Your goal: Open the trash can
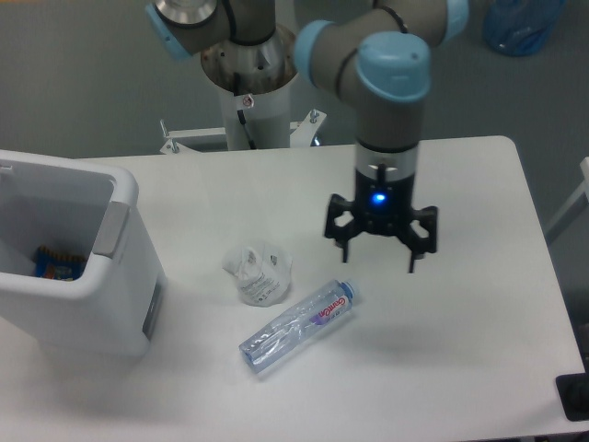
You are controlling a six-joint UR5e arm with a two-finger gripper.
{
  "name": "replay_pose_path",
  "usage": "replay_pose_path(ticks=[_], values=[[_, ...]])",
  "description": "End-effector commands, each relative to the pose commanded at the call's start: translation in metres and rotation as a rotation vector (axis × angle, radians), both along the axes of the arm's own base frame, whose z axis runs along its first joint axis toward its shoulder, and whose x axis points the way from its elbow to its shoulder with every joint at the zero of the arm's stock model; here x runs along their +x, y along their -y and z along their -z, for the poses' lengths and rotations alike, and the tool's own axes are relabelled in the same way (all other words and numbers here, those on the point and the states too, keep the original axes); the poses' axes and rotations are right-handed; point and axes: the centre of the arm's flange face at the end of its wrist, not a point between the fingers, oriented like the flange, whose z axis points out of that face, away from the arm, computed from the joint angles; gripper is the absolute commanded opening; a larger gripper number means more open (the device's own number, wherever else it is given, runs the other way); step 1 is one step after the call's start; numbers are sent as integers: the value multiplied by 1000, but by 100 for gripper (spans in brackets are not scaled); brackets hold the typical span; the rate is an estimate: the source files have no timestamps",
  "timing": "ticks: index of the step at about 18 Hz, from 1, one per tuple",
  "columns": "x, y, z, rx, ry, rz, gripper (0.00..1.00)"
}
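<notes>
Robotics lab: pedestal-mounted arm (368, 55), bare white table (479, 304), grey floor (83, 83).

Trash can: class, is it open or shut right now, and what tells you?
Open. The trash can shows its hollow inside, with a small package at the bottom.

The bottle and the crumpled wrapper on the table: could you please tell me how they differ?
The bottle is long, clear and blue-tinted, with a label; the crumpled wrapper is a compact, whitish wad. The bottle lies on its side, nearer the table's front edge; the wrapper sits behind it, closer to the trash can. Both rest loose on the table, untouched by the claw.
</notes>
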Motion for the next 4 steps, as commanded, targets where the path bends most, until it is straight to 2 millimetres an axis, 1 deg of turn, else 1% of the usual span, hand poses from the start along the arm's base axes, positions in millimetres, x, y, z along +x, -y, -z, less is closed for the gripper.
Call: replay_pose_path(ticks=[2,4], values=[[-5,2,9,-56,-18,51,100],[-1,3,20,-69,-1,59,100]])
